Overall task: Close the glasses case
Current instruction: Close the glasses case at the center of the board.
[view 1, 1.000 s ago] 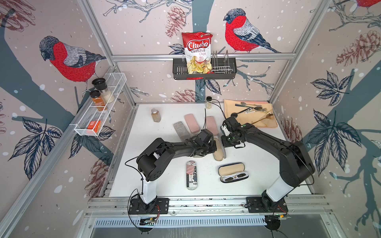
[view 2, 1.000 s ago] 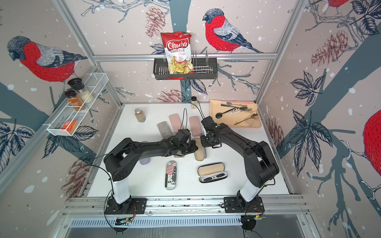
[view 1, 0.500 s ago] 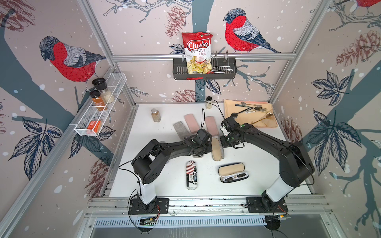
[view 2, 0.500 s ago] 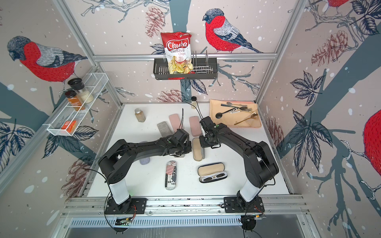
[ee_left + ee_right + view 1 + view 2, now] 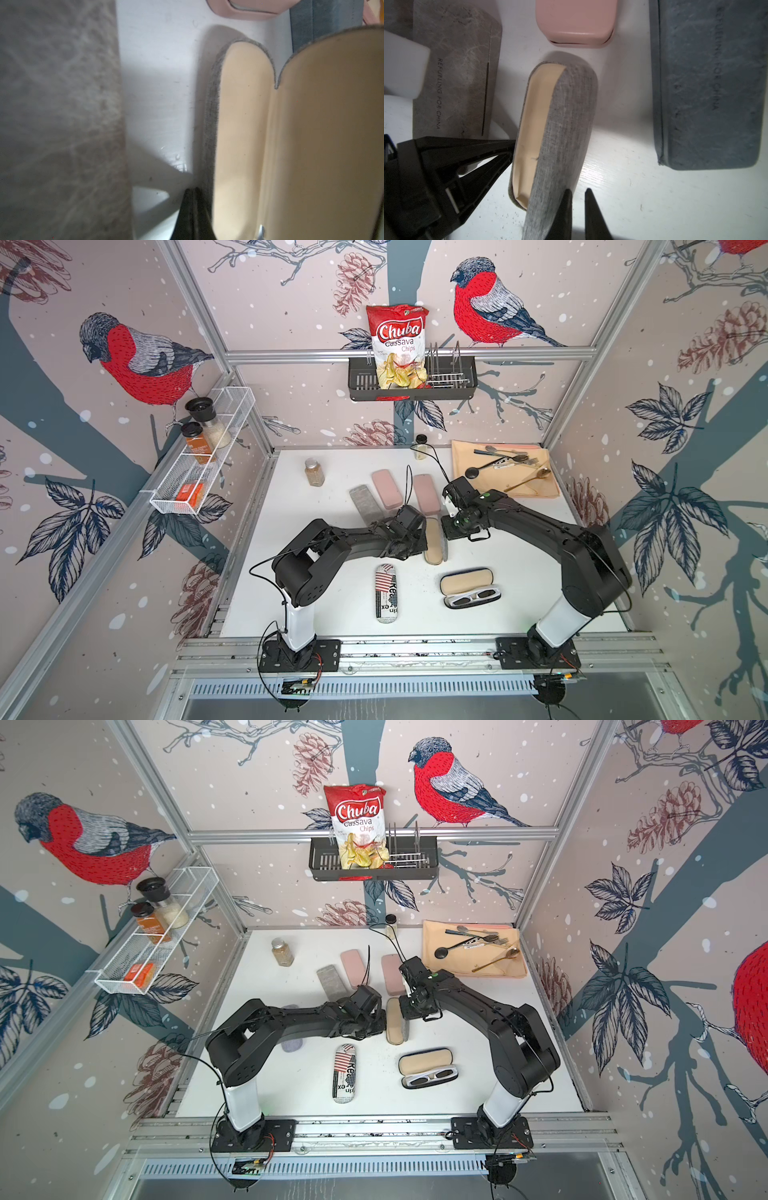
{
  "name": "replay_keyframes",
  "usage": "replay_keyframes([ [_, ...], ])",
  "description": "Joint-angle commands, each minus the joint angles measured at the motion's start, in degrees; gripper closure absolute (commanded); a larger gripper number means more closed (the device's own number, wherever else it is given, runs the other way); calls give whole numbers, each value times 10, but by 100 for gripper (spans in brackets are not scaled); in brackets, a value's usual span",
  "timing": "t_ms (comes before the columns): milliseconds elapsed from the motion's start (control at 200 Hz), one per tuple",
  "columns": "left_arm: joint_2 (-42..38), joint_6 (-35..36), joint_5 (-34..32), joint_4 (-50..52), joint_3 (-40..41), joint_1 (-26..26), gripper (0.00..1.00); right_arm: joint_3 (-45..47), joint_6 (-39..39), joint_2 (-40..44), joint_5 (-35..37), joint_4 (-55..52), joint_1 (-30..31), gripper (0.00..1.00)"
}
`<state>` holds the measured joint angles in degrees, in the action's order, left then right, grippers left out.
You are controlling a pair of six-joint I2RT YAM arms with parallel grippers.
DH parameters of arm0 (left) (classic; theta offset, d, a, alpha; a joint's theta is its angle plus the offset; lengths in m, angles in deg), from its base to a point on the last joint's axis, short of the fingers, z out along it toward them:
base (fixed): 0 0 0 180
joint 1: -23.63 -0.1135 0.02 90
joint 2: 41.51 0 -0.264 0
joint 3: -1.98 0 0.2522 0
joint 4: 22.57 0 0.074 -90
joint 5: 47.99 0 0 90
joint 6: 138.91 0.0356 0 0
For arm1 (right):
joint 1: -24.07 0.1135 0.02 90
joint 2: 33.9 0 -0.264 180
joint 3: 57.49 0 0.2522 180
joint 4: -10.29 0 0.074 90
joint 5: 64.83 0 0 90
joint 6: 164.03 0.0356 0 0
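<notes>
Grey glasses case point(image 5: 434, 541) point(image 5: 562, 124) near the middle of the surface point(image 5: 519, 580), half open, tan inside showing. Lying long-ways from front edge toward back edge, open side facing left. Left jaws squeezed tight, empty, against its rim. Right jaws slightly apart, empty, touching the raised lid.

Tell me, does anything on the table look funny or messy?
Yes. The grey glasses case in the middle stands half open, its lid tilted up and beige lining showing. Near the front, a black case lies open with sunglasses inside.
</notes>
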<state>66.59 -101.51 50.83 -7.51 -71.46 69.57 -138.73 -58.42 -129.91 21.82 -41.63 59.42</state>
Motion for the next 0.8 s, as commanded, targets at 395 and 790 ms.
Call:
replay_keyframes([
  [395,-2,-5,16,-48,1,-1,100,-7,15,-11,-28,9,18,84],
  [790,-2,-4,16,-47,3,-1,100,-6,17,-19,-54,27,26,84],
])
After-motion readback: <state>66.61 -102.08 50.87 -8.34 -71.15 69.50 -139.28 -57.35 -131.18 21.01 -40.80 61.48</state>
